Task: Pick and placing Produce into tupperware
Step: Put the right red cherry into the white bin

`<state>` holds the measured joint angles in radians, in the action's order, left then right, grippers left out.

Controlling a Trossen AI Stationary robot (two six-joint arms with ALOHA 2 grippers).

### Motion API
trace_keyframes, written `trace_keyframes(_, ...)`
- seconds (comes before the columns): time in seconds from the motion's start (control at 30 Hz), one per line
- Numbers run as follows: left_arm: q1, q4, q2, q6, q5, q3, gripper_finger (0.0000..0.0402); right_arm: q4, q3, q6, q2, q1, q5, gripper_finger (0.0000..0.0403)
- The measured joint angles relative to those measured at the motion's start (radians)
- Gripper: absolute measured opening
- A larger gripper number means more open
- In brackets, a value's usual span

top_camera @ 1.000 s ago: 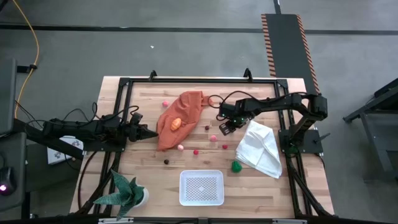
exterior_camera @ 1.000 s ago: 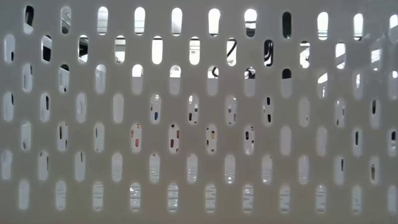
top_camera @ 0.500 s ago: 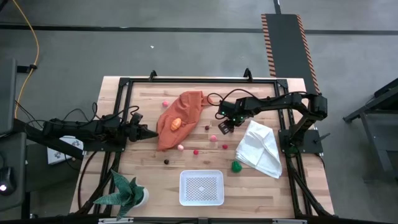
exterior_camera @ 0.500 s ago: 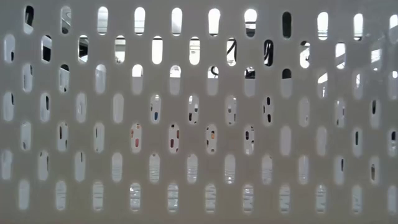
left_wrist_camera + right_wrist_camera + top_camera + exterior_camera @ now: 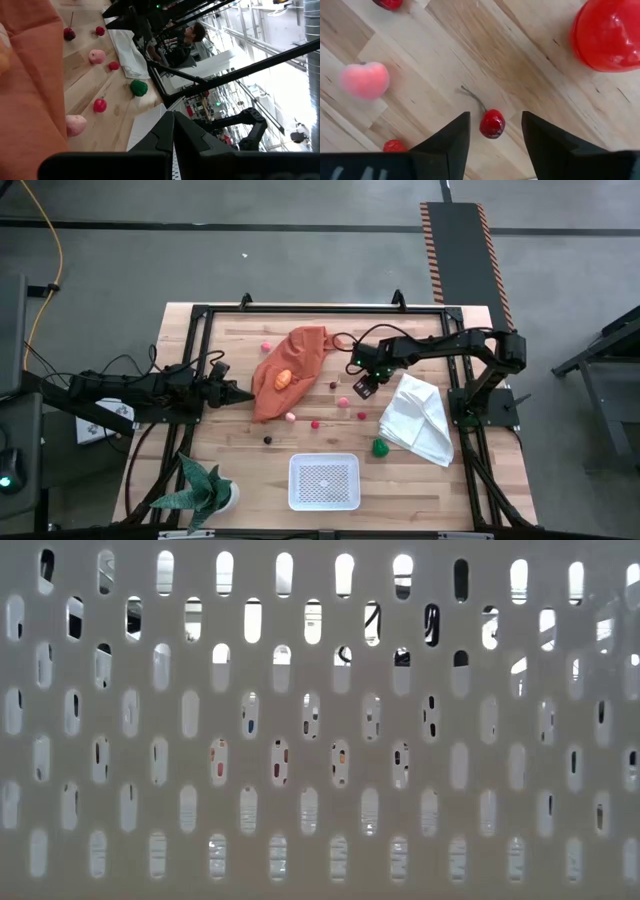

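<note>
A: Surface? Room?
B: Pale wooden surface (image 5: pixel 230 450) in a black frame, grey floor around it. Orange cloth (image 5: pixel 290 365) near the middle with an orange piece (image 5: pixel 284 378) on it. White folded cloth (image 5: pixel 418 418) on the right side. Potted plant (image 5: pixel 205 488) at the near left corner. A person (image 5: pixel 187 42) shows in the room beyond, seen from the left wrist.
A: Produce and tupperware?
B: Produce scattered loose between the two cloths: pink peach-like piece (image 5: pixel 365 80), green piece (image 5: pixel 380 447), small red ones. Tupperware (image 5: pixel 323 481) at the near edge, well apart from them; nothing visible inside. Low view is filled by its perforated wall.
A: Right gripper?
B: Right gripper (image 5: pixel 495 125) hangs low over a red cherry (image 5: pixel 492 123), fingers parted either side, a gap showing on both sides. Holds nothing.
A: Left?
B: Left gripper (image 5: pixel 240 394) at the orange cloth's left edge, fingers pressed together, empty.
</note>
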<state>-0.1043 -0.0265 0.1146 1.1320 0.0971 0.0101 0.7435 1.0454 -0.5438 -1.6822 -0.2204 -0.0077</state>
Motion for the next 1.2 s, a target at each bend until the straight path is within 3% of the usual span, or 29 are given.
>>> trace_keyframes(0.8, 0.0, -0.001, 0.0, 0.004, 0.0, 0.0, 0.0001, -0.008, -0.014, 0.062, -0.08, 0.007, -0.057, 0.0167)
trace_keyframes(1.2, 0.0, -0.001, 0.0, 0.005, 0.003, 0.0, 0.0001, -0.012, -0.014, 0.065, -0.093, 0.027, -0.031, 0.0167)
